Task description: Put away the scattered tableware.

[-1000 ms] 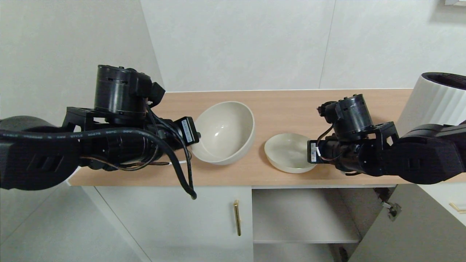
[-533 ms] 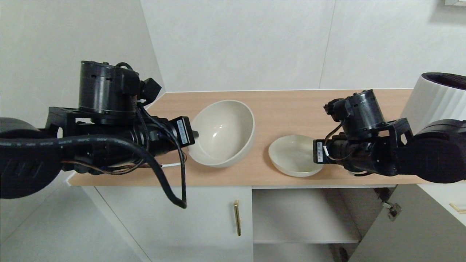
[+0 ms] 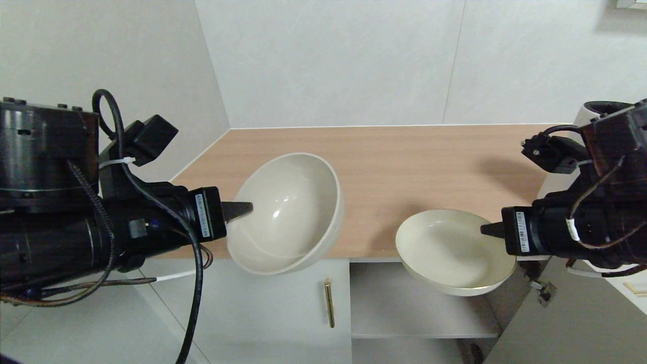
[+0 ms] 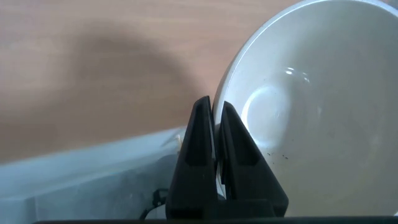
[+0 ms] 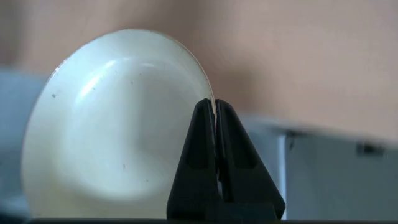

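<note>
A: What sits closest?
B: The left gripper [image 3: 237, 210]. It is pinched narrow on the rim of the deep bowl [image 3: 288, 212], one finger inside and one outside. The bowl hangs in the air over the front edge of the desk [image 3: 404, 162]. It is tipped so that its mouth faces up and toward the robot's left.
A: And on the other side?
B: The right gripper [image 3: 488, 230] clamps the right rim of the shallow dish [image 3: 450, 250] in the same way. The dish is round, with no long axis. Its mouth faces up, tilted a little toward the head camera. It hangs clear of the desk, in front of the open cabinet compartment [image 3: 404, 298].
A: Do the two touch?
B: No, there is a gap between them, and the bowl is held higher than the dish.
A: And farther back?
B: Under the bowl is a closed cabinet door with an upright brass handle [image 3: 329, 302]. Beyond that, the wooden desk runs to the white wall. A white ribbed vessel [image 3: 601, 107] stands at the desk's far right, mostly hidden by the right arm.
</note>
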Motion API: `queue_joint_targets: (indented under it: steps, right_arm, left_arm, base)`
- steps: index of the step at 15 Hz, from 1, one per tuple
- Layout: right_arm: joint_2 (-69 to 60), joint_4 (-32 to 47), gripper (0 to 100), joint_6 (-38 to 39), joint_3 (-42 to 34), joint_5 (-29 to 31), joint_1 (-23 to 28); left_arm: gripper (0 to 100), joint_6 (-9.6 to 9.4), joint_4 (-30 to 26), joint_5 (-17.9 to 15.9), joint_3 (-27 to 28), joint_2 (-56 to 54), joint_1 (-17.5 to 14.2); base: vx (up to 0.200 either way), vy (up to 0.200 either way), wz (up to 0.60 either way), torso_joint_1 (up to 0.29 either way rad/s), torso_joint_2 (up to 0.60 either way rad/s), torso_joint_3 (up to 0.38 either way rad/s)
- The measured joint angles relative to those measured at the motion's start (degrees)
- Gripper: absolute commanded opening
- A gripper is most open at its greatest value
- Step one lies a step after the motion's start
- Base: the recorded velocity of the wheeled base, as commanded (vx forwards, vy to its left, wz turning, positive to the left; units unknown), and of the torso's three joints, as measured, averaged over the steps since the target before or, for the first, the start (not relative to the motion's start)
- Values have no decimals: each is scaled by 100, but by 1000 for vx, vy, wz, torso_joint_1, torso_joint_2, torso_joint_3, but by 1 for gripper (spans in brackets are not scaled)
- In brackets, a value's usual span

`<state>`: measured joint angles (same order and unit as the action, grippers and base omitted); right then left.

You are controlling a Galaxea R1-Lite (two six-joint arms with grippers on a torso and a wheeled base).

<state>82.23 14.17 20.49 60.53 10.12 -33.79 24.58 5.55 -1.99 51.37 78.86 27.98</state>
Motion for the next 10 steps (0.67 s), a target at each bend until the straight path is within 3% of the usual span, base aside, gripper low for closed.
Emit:
queue_joint_targets:
  steps: [6,10]
  right_arm:
    - [-244,-194,0,9,-636,-27,-9]
    - [-235,-350,0,-13,-736,-18,-5]
  left_arm:
    - [0,0,4,21,-272,-26,178]
    - [0,0,4,40,-278,121,208]
  base:
    - [0,0,0,0,0,0]
    - [-200,0,0,8,1,1]
